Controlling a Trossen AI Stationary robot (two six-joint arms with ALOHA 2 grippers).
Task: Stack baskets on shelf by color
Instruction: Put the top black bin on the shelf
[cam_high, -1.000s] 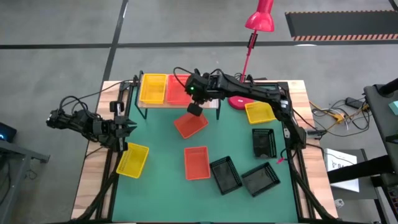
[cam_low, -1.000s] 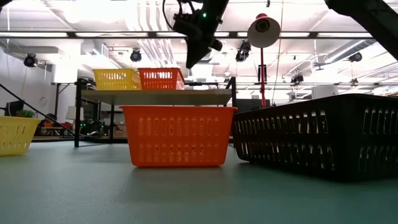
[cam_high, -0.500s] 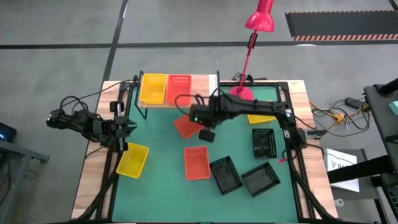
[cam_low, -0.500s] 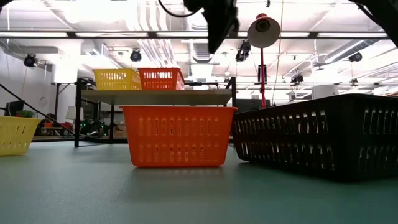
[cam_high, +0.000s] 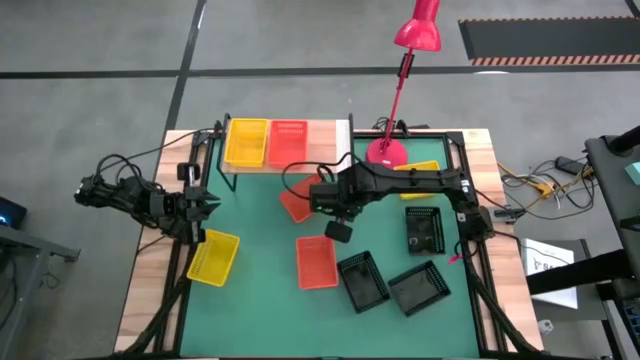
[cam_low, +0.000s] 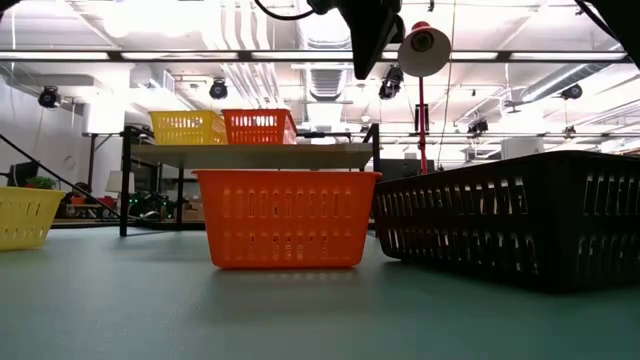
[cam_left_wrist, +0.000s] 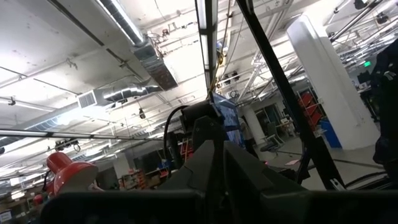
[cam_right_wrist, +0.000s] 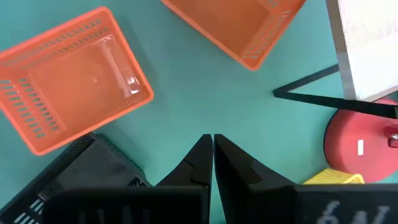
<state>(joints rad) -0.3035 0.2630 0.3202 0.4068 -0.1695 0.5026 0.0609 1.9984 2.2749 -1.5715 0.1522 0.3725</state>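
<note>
The shelf (cam_high: 328, 138) stands at the table's far left, with one yellow basket (cam_high: 246, 143) and one red-orange basket (cam_high: 288, 143) side by side on its plank. Two more red-orange baskets lie on the green table (cam_high: 297, 203) (cam_high: 317, 262). My right gripper (cam_high: 340, 231) hangs shut and empty above the table between them, pointing down (cam_right_wrist: 212, 146). Yellow baskets lie at the table's left (cam_high: 213, 257) and far right (cam_high: 420, 172), the latter partly under the right arm. Three black baskets (cam_high: 362, 281) (cam_high: 418, 287) (cam_high: 424, 228) sit near right. My left gripper (cam_high: 205, 207) waits shut at the left edge.
A red lamp's base (cam_high: 385, 152) stands beside the shelf's right end, its stem rising over the table's far edge. In the low view a red-orange basket (cam_low: 287, 218) and a black one (cam_low: 510, 225) stand near the camera. Bare green table (cam_high: 260, 215) lies between the baskets at left centre.
My right gripper has drawn away from the shelf, moving toward the table's near edge and a little to the right, past the far red-orange basket on the table, staying shut. No basket has moved.
</note>
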